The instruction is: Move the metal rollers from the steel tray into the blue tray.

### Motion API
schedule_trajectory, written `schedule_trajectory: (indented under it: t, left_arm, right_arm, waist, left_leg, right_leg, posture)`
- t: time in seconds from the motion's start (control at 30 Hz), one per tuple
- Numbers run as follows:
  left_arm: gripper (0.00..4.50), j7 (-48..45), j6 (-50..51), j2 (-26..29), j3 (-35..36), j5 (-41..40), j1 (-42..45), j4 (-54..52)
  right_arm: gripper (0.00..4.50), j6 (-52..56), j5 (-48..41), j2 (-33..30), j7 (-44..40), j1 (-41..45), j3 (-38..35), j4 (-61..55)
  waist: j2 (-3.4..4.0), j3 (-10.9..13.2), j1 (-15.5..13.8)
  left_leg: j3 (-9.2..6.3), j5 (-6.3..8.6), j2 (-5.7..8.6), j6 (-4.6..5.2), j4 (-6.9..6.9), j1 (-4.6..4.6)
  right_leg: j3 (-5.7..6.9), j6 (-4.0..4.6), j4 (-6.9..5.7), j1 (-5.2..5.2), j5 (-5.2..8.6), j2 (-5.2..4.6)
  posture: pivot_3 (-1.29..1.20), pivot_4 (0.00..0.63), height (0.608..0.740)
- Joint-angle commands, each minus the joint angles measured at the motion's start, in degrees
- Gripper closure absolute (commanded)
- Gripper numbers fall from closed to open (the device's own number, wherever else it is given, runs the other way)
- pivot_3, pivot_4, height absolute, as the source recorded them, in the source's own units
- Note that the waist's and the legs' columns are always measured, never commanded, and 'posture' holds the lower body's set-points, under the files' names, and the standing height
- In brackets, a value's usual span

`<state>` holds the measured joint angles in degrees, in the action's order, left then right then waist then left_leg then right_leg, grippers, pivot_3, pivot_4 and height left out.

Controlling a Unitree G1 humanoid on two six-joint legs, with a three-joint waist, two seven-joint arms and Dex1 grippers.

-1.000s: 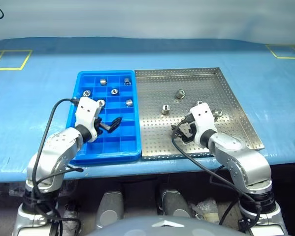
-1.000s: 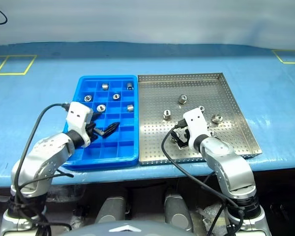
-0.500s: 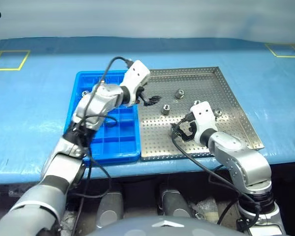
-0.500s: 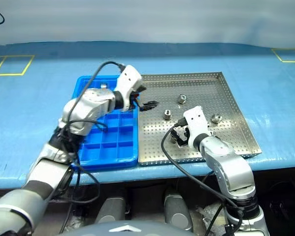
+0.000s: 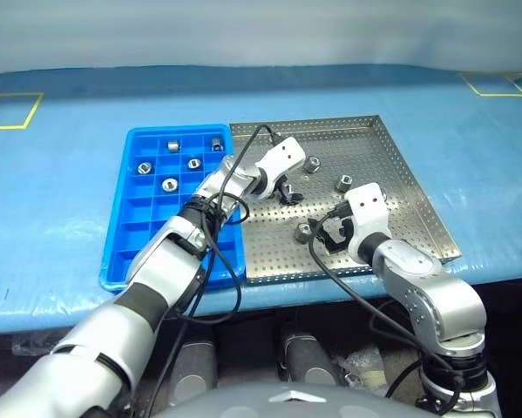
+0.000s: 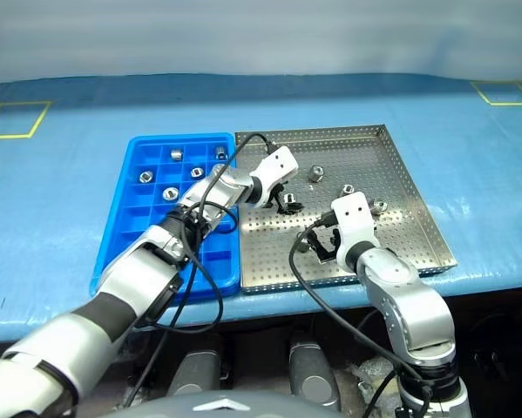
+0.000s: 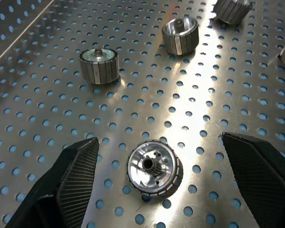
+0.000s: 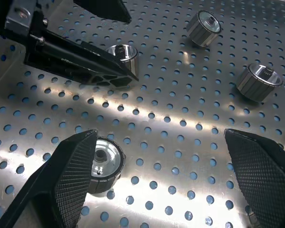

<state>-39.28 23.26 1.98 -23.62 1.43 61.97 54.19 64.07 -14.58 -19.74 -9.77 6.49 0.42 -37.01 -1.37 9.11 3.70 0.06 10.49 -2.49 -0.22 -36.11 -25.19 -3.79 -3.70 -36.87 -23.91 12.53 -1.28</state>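
Five metal rollers [image 5: 169,184] in the blue tray [image 5: 125,248], five more on the steel tray [image 5: 400,205], left gripper [image 5: 288,191] wide apart around one roller [image 7: 154,167], right gripper [image 5: 330,235] wide too, holding nothing

blue tray [image 5: 119,252] left of, beside steel tray [image 5: 417,209] | rollers [image 5: 312,163] lie in both trays

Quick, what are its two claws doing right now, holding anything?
Left tool: open, empty, around a metal roller.
Right tool: open, empty.
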Motion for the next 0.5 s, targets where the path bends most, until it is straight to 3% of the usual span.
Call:
schedule_trajectory:
  t: [0.03, 0.5]
  left_arm:
    - [0.02, 1.8, -2.2, -1.8, 0.6, 2.7, 2.3, 4.5]
    - [0.02, 1.5, -2.1, -2.0, 4.8, 4.8, 2.7, 6.6]
  right_arm:
    - [0.0, -0.5, 0.3, 0.2, 0.6, 0.1, -1.1, -2.8]
    - [0.0, -0.9, 0.1, 0.3, 0.7, 0.9, -0.8, -1.9]
  waist:
    - [0.0, 0.0, 0.2]
    - [0.0, 0.0, 0.6]
  left_leg:
    - [0.0, 0.0, 0.0, 0.0, 0.0, 0.0]
    - [-0.01, 0.0, 0.01, 0.0, -0.05, -0.02]
  right_leg:
    - [-0.01, -0.01, 0.0, 0.0, -0.01, 0.0]
    - [-0.02, -0.28, -0.03, -0.01, -0.17, 0.0]
  posture:
    - [-0.13, 0.15, 0.74]
    - [-0.11, 0.15, 0.74]
